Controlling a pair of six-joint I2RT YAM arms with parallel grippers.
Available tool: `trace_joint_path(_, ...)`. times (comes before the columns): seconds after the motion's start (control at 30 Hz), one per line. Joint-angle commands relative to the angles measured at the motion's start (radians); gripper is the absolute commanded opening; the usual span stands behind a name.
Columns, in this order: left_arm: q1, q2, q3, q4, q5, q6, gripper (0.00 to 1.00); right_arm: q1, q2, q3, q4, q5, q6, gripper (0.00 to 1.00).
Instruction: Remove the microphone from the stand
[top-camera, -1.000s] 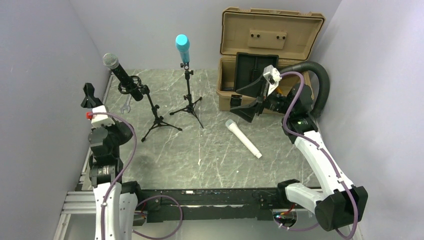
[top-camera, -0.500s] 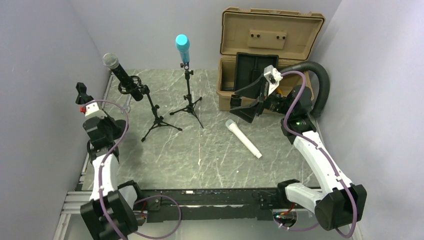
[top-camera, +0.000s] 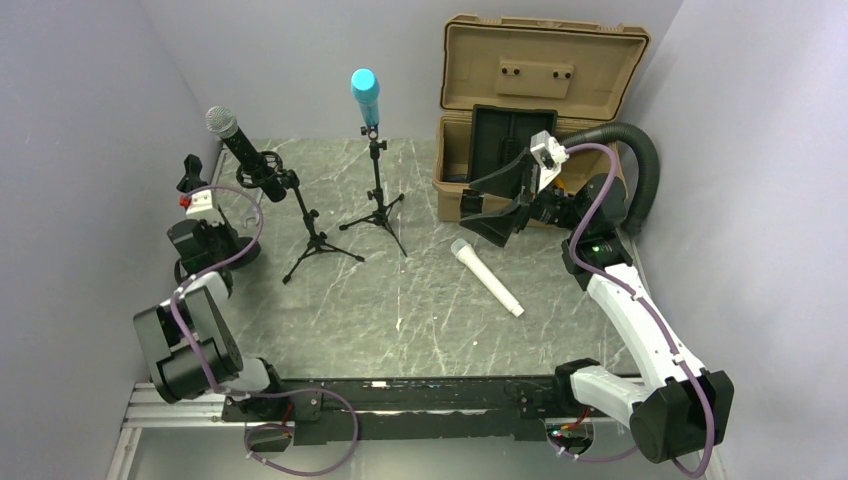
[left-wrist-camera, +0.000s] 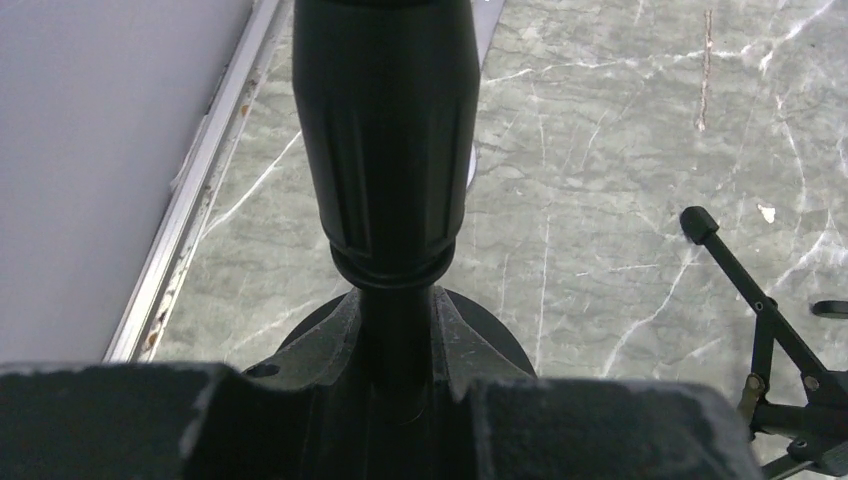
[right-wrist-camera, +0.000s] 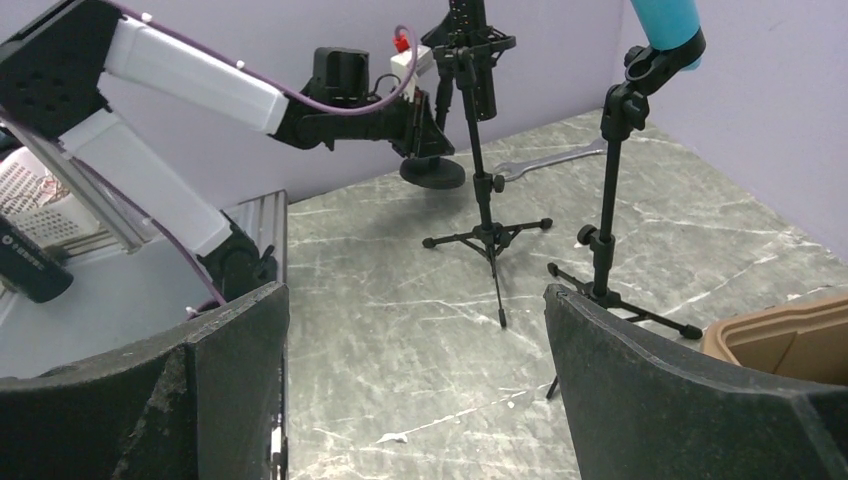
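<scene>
A black microphone (top-camera: 243, 150) with a silver grille sits tilted in a tripod stand (top-camera: 312, 238), back left. It also shows in the right wrist view (right-wrist-camera: 468, 40). A cyan microphone (top-camera: 365, 92) stands on a second tripod stand (top-camera: 378, 200). My left gripper (top-camera: 190, 170) is just left of the black microphone's stand, apart from it. In the left wrist view, the left gripper (left-wrist-camera: 400, 300) has its jaws close around a black stem under a thick ribbed cylinder (left-wrist-camera: 385, 130), with a round black disc (left-wrist-camera: 495, 335) behind. My right gripper (top-camera: 492, 205) is open and empty, raised in front of the case.
A white microphone (top-camera: 485, 278) lies loose on the table's middle right. An open tan case (top-camera: 540, 70) stands back right, with a black hose (top-camera: 640, 150) beside it. A wrench (top-camera: 252, 207) lies near the left rail. Walls close in on both sides.
My left arm has stretched out toward the back left, carrying its gripper down beside the black microphone's stand. My right gripper has barely moved.
</scene>
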Motion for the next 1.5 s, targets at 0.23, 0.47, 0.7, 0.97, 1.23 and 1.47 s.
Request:
trace_joint_path(0.23, 0.027, 0.179, 0.329, -0.111, 0.188, 0.117, 0.05, 0.002, -0.003, 0.004, 0.062, -0.024, 0.014, 1.0)
trace_joint_path(0.47, 0.027, 0.3, 0.505, -0.336, 0.215, 0.107, 0.07, 0.001, -0.002, 0.008, 0.055, -0.022, 0.013, 1.0)
trace_joint_path(0.7, 0.025, 0.398, 0.61, -0.497, 0.258, 0.034, 0.09, 0.0, -0.011, 0.002, 0.049, -0.021, 0.007, 1.0)
trace_joint_path(0.97, 0.017, 0.388, 0.6, -0.511, 0.241, 0.044, 0.21, -0.004, -0.017, -0.003, 0.051, -0.018, 0.006, 1.0)
trace_joint_path(1.23, 0.014, 0.342, 0.548, -0.492, 0.244, 0.061, 0.26, -0.007, -0.026, -0.008, 0.048, -0.016, 0.003, 1.0)
trace_joint_path(1.47, 0.01, 0.274, 0.473, -0.418, 0.247, 0.071, 0.29, -0.009, -0.036, -0.009, 0.05, -0.017, 0.007, 1.0)
